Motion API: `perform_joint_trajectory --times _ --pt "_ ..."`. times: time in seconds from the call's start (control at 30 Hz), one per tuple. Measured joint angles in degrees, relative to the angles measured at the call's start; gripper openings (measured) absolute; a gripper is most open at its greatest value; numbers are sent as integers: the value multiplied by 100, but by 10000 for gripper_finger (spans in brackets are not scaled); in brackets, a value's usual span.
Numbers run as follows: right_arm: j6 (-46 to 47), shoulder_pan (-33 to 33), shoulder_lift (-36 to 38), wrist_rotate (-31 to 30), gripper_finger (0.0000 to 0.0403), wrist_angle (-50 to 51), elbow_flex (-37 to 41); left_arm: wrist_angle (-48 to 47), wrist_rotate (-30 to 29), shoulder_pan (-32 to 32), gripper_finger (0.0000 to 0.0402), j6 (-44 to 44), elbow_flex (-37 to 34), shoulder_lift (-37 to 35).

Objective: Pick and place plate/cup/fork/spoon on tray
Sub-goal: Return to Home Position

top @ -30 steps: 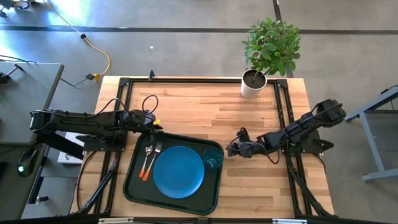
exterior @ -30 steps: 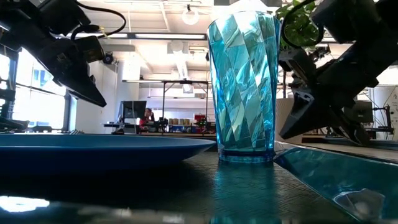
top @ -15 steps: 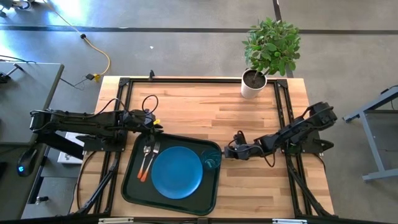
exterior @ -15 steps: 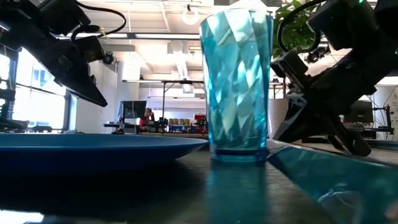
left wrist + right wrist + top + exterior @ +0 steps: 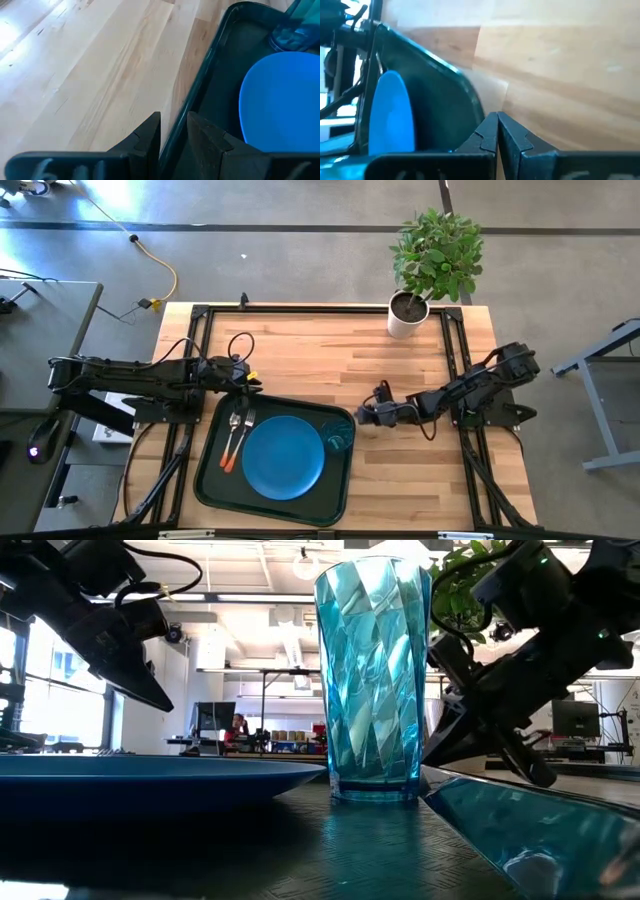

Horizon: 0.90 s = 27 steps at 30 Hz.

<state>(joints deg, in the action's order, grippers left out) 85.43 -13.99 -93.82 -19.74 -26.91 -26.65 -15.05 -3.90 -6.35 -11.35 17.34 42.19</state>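
Note:
The dark tray (image 5: 212, 480) lies on the wooden table near its front edge. On it lie the blue plate (image 5: 283, 457) and, left of the plate, the orange-handled fork and spoon side by side (image 5: 238, 442). The teal cup (image 5: 339, 438) stands upright at the tray's far right corner and also shows in the low view (image 5: 372, 670). My right gripper (image 5: 361, 415) is shut, just outside that corner. My left gripper (image 5: 251, 387) is a little open over the tray's far rim (image 5: 200, 75), near the far left corner; in the low view (image 5: 150, 690) it is raised and empty. My right gripper meets the outside of the tray's rim at the far right corner (image 5: 476, 107) with the ends of its shut fingers (image 5: 512, 135). The fingers come low and slanting down from the table's right side. The tray lies flat on the table.
A white pot with a green plant (image 5: 407, 315) stands at the table's far right. Bare wood (image 5: 330, 360) lies between the tray and the far edge. Black frame rails (image 5: 452, 340) run along the table's sides.
My right gripper, still shut, has moved toward the table's left edge against the tray's far right corner. The tray has slid a little to the left along the table. The plate, cup, fork and spoon have gone with it, and the cup is still upright.

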Motion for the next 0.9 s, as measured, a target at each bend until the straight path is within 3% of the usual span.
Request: perform_joint_trajectory --times 0.4,0.53,0.73,0.9 --pt "-753 401 21 -82 0 103 13 280 -307 1 88 -35 2 -5" --pt "-1825 772 481 199 0 226 22 170 -457 0 88 -35 80 -128" --pt "-3914 1441 1698 157 0 544 20 -665 -944 2 88 209 784 -546" --pt "-6041 1870 2743 262 0 92 20 -388 -1203 0 88 718 1250 -911"
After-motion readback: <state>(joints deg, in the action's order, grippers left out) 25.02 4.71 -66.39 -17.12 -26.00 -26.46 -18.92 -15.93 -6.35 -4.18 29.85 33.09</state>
